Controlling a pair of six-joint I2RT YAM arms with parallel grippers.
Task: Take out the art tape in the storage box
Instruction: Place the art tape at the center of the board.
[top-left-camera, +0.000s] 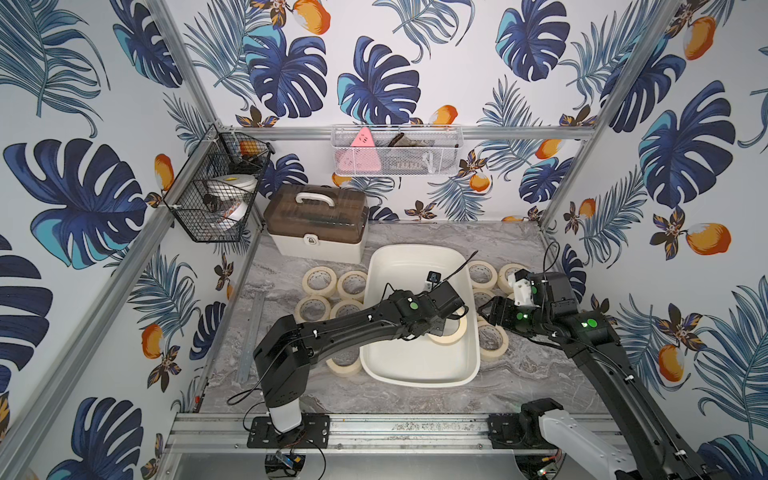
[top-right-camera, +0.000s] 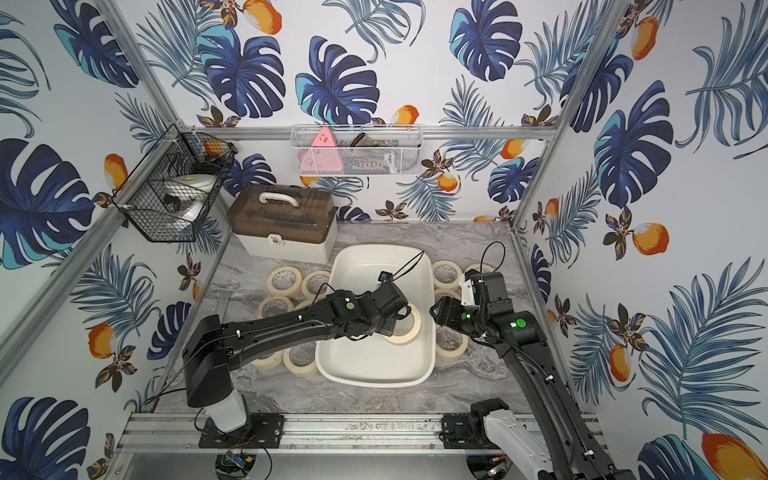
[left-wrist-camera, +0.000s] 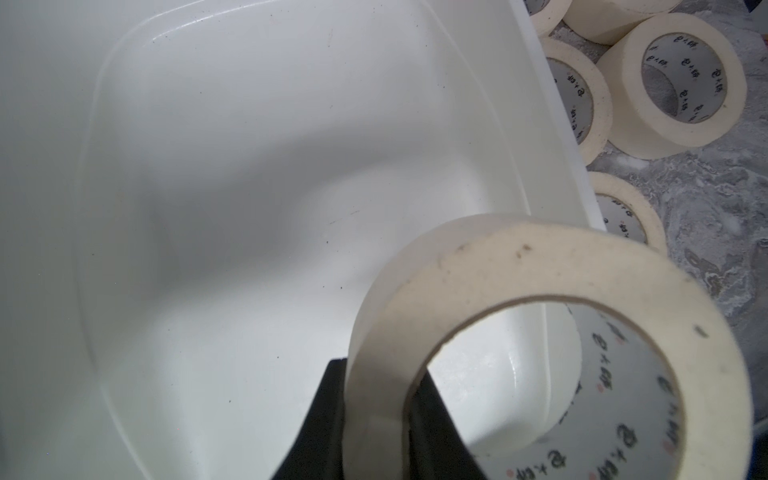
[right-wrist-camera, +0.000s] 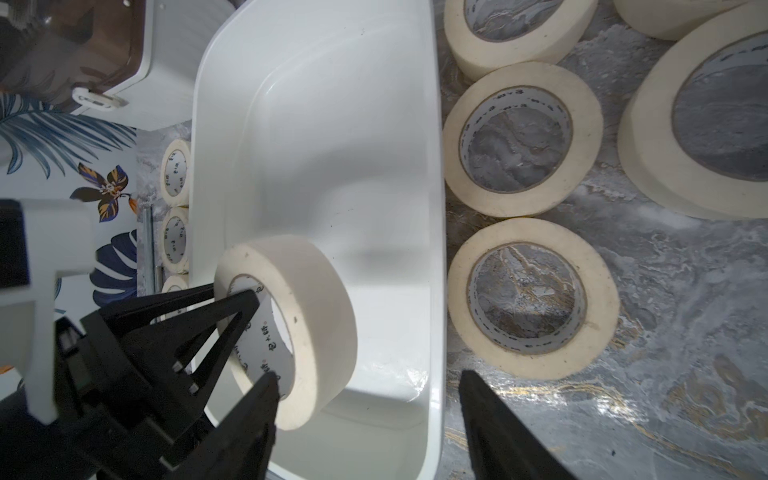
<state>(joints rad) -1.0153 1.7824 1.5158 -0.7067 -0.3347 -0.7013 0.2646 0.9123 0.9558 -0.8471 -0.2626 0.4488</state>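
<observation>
Cream masking tape is pinched in the left gripper (left-wrist-camera: 376, 390). One black finger is inside the ring and one outside, pressed together on the wall of the held roll (left-wrist-camera: 540, 266). We see this roll tipped up on edge inside the storage box (top-left-camera: 415, 248), close to its right wall and toward the robot's end, with its hole facing the left wrist. We cannot tell whether its lower edge touches the box floor. We judge the way out to be straight up, then over the rim.

The left arm has the roll. The right gripper (right-wrist-camera: 368, 376) hangs just beside it over the box's right rim, its jaws spread wide and empty.

Counting outward, there is one roll in the box and nothing else. On the grey marble table (top-left-camera: 519, 374), the left group (top-left-camera: 319, 280) holds six rolls and the right group (right-wrist-camera: 523, 139) holds five. The arms cover some of them, so eleven is our best tally. There is one box and two arms.
</observation>
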